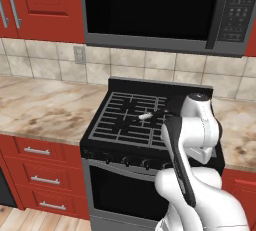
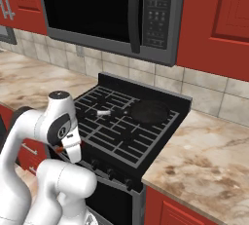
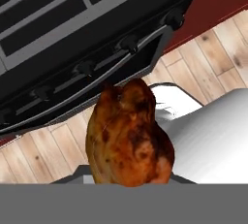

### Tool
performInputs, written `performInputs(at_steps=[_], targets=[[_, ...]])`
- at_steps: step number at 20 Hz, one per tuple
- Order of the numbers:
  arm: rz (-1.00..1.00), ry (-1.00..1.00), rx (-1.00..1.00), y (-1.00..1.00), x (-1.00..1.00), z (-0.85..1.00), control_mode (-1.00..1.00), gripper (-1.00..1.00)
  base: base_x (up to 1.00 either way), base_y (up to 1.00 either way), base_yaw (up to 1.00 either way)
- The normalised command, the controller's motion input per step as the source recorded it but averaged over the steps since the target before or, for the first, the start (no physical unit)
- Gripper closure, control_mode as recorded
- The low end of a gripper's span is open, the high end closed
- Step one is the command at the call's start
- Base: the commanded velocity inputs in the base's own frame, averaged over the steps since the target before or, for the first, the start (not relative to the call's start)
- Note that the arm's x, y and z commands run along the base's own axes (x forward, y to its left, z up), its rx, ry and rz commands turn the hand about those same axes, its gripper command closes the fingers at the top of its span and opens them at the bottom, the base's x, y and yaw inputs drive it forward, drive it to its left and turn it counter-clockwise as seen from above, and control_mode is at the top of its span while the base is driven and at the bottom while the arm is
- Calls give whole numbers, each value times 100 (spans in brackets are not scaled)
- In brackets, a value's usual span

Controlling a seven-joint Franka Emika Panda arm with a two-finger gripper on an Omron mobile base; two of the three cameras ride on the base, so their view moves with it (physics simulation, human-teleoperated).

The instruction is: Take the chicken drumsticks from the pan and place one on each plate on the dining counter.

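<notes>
You see pincer (image 2: 62,149) clamped on chicken drumstick (image 3: 130,138), lower centre of hand view, above stove front (image 3: 97,68). Pan (image 2: 150,111) sits centre right on stove, right base view.

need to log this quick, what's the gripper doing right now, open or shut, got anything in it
gripper: shut on a chicken drumstick, carried in front of the stove, above the wood floor.

An orange-brown chicken drumstick (image 3: 130,138) with dark roasted patches fills the middle of the hand view, close up, with the stove front and wooden floor behind it. The small round dark pan (image 2: 150,111) sits on the stove's right rear grate, its black handle ending in a pale tip (image 2: 102,113).
</notes>
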Motion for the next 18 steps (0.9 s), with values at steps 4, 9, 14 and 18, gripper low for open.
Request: performInputs(at_steps=[4, 9, 14, 18], targets=[[7, 0, -2, 7, -14, -12, -100, 100, 0, 0, 0], [0, 0, 0, 0, 0, 0, 100, 100, -76, 26, 41], [0, 0, 0, 0, 0, 0, 100, 100, -84, 42, 60], [0, 0, 0, 0, 0, 0, 100, 100, -74, 31, 55]])
